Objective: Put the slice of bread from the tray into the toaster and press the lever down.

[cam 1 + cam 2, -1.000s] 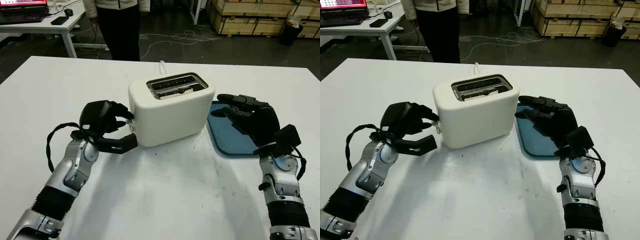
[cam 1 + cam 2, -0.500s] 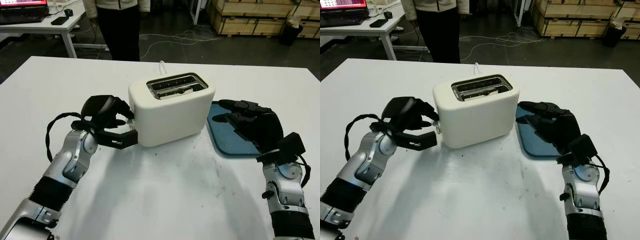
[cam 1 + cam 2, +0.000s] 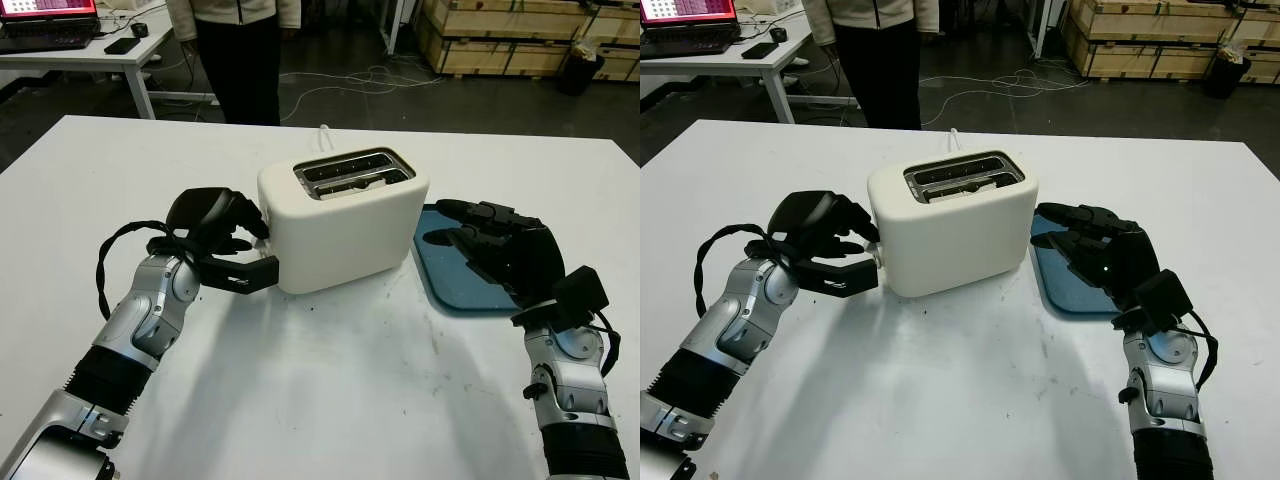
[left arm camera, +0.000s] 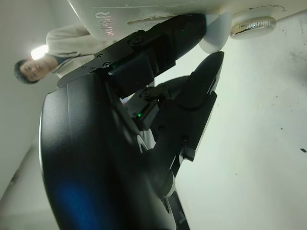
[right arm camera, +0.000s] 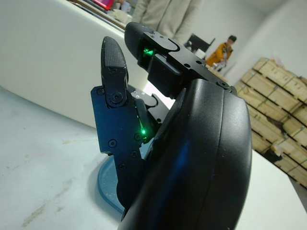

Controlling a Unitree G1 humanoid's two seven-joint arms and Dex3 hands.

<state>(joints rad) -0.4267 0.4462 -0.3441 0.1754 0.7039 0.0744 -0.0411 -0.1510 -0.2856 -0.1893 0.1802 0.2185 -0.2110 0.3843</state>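
Observation:
The white two-slot toaster (image 3: 345,225) stands mid-table with a pale slice of bread (image 3: 357,183) sunk in its near slot. My left hand (image 3: 258,250) is at the toaster's left end. In the left wrist view its fingers (image 4: 177,33) lie over the white lever (image 4: 216,38) and the thumb reaches in under it, with the hand still partly open at the lever. A silver dial (image 4: 252,26) sits beside the lever. My right hand (image 3: 450,225) hovers open over the blue tray (image 3: 450,280), to the right of the toaster.
A person in dark trousers (image 3: 238,50) stands beyond the table's far edge. A desk with a laptop (image 3: 50,30) is at the back left, wooden crates (image 3: 500,35) at the back right. The toaster's white cord (image 3: 325,130) runs off the far side.
My left hand has barely moved at the toaster's left end, its thumb still under the lever. My right hand held almost still over the tray.

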